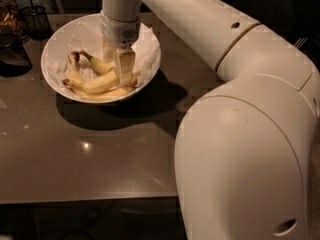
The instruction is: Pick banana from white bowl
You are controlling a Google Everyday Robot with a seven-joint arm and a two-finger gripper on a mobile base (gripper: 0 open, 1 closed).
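Observation:
The white bowl (150, 64), lined with crumpled white paper, stands at the back left of the table. Several bananas lie in it. The plump pale-yellow banana (97, 82) lies across the middle, its dark stem end pointing left. A slimmer banana (102, 94) lies below it, and a shorter banana with a greenish stem (97, 63) lies above it. My gripper (116, 64) reaches down into the bowl from above. Its fingers are apart, and the near finger (125, 66) touches the right end of the plump banana. That end is hidden behind the finger.
A dark container (12, 51) and a wire cup (35, 19) stand at the table's back left, close to the bowl. My arm's large white shell (240, 149) fills the right side. The brown tabletop (90, 154) ends at a front edge near the bottom.

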